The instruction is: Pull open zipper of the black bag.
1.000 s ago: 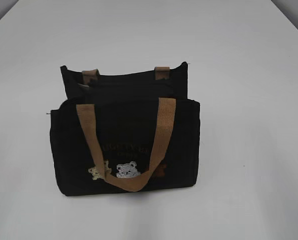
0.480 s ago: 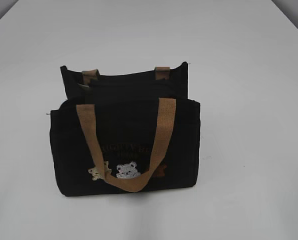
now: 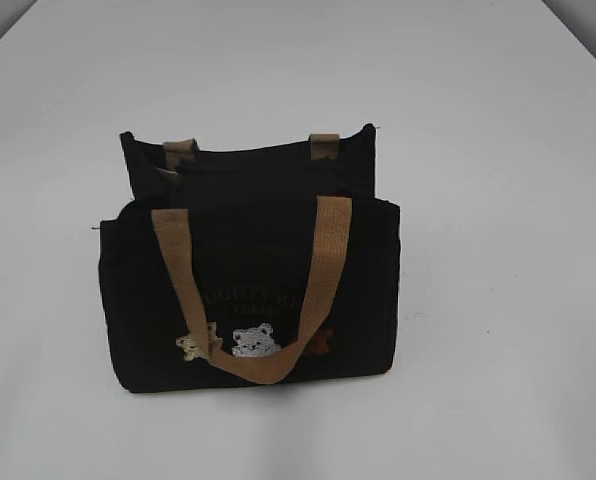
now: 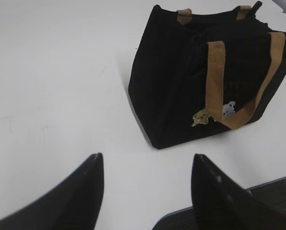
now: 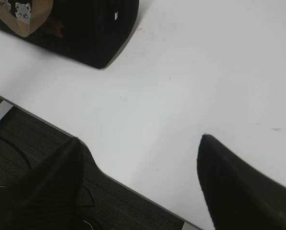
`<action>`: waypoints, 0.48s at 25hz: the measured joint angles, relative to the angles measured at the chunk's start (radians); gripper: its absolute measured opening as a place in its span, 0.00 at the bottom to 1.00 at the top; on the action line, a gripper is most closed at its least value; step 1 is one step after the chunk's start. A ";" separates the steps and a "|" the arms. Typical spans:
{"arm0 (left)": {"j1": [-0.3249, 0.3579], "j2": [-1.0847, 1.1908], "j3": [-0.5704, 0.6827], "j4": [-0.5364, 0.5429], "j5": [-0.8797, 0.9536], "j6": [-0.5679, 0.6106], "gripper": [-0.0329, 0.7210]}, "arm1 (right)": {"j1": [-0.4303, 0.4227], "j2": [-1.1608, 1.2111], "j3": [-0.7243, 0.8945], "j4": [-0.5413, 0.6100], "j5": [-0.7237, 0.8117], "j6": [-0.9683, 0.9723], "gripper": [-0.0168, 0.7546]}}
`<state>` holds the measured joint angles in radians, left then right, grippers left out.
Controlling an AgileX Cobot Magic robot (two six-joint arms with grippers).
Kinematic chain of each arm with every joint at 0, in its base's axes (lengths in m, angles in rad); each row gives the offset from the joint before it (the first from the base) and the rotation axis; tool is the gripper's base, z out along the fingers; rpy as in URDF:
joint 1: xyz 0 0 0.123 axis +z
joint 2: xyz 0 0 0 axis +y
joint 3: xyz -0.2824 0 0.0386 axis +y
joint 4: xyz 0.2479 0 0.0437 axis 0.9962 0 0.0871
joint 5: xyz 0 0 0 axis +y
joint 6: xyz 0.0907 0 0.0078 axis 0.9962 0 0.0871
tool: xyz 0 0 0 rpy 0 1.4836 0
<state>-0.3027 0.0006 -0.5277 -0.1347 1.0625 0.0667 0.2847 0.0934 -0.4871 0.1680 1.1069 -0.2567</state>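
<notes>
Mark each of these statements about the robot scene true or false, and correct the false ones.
1. The black bag stands upright on the white table. True.
2. The left end effector is clamped on a tan handle. False: it is open, holds nothing and is apart from the bag, near the table's front edge.
3. The front tan handle hangs down over the bag's front face. True.
4. The right end effector is shut. False: its jaws stand wide apart over the table edge, with nothing between them.
5. In the exterior view both arms are over the bag. False: no arm shows in that view.
</notes>
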 joint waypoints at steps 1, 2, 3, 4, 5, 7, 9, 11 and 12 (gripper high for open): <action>0.000 0.000 0.000 0.003 0.000 0.001 0.63 | 0.000 0.000 0.000 0.000 0.000 0.000 0.76; 0.000 0.000 0.000 0.009 -0.001 0.001 0.63 | 0.000 0.000 0.000 0.000 0.000 0.000 0.76; 0.000 0.000 0.000 0.013 -0.001 0.001 0.63 | 0.000 0.000 0.000 0.000 0.000 0.000 0.76; 0.000 0.000 0.000 0.018 -0.001 0.001 0.63 | 0.000 0.000 0.000 0.000 0.000 0.000 0.76; 0.000 0.000 0.000 0.023 -0.001 0.001 0.63 | 0.000 0.000 0.000 0.000 0.000 0.000 0.76; 0.000 0.000 0.000 0.028 -0.001 0.010 0.63 | 0.000 0.000 0.000 0.000 0.000 0.000 0.76; 0.000 0.000 0.000 0.033 -0.001 0.020 0.62 | 0.000 0.000 0.000 0.000 0.000 0.000 0.76; 0.000 0.000 0.000 0.033 -0.001 0.023 0.62 | 0.000 0.000 0.000 0.000 -0.001 0.000 0.76; 0.000 0.000 0.000 0.033 -0.001 0.023 0.62 | 0.000 0.000 0.000 0.000 -0.001 0.000 0.76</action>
<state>-0.3027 0.0006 -0.5277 -0.1020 1.0613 0.0900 0.2847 0.0934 -0.4871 0.1680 1.1061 -0.2567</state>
